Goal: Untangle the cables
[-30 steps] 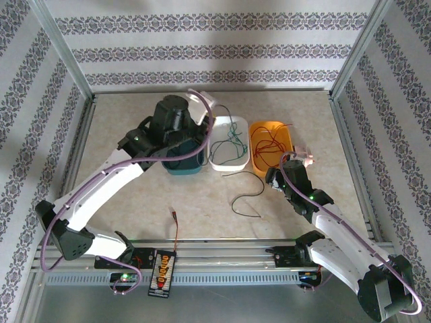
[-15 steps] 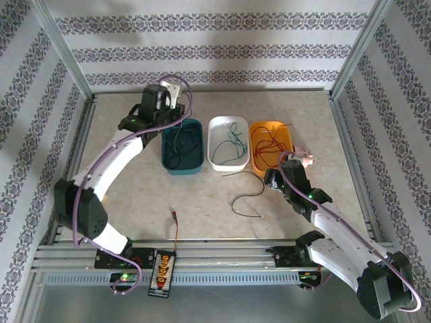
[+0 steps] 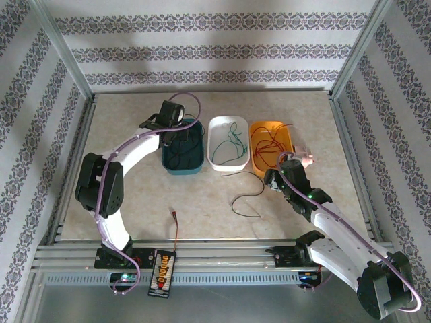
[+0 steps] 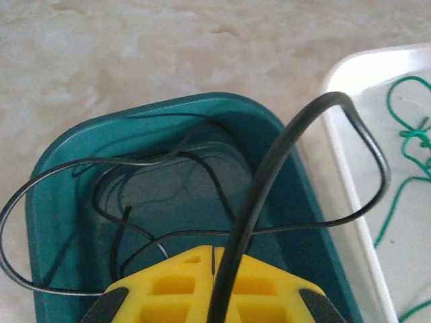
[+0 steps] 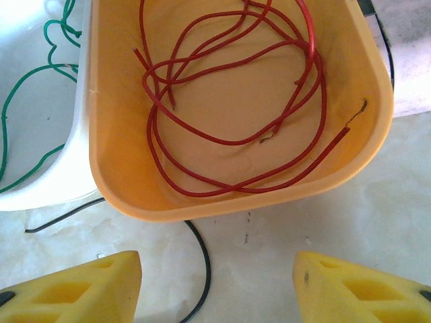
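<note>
1. Across the middle of the top view, spot three bins on the table (image 3: 202, 208): teal bin (image 3: 182, 171), white bin (image 3: 229, 167), orange bin (image 5: 229, 202).
2. Over the teal bin, see the left gripper (image 4: 212, 259) pinched shut on a black cable (image 4: 269, 163).
3. Swing its loop off the white bin's edge, then let go low.
4. Lower right, see the right gripper (image 5: 217, 272) wide, holding nothing, above the loose black cable (image 5: 205, 266); grab that next.
</note>
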You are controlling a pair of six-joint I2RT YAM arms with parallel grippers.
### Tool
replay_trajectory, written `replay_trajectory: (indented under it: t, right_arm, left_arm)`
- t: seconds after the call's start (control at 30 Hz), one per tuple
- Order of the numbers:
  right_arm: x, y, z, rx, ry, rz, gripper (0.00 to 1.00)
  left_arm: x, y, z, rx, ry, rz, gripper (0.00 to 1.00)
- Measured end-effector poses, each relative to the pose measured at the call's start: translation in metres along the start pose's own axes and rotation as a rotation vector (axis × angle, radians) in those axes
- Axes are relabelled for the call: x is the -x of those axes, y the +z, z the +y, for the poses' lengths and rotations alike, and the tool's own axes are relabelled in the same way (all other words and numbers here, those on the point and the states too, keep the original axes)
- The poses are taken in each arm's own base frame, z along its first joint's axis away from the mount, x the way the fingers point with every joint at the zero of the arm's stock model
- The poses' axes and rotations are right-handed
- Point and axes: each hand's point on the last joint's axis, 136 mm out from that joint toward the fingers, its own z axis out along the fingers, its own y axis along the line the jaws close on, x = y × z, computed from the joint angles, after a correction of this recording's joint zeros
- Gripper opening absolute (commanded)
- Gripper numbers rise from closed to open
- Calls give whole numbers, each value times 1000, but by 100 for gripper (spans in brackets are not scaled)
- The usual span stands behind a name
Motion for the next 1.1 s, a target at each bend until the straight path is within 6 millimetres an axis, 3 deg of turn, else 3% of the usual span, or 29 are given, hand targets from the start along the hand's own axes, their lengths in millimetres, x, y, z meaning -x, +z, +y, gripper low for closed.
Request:
replay_trajectory:
  t: [0.17,0.27,0.9,0.97,1.1]
  right_arm:
    - [0,0,0,0,0,1,61]
    - [0,0,1,4,0,1,61]
    - [-1,-1,4,25,1,9,61]
    - [-1,-1,4,26,1,9,61]
    - [-1,-2,5,32,2,10,61]
  left_arm:
    - [-26,17,17,88,-35,94,0]
    - [-37,17,24,128,-50,130,0]
    - [-72,14,38,209,-113,256,4]
    - [-76,16,39,210,-114,271,10]
    - [-80,18,34,186,-112,288,42]
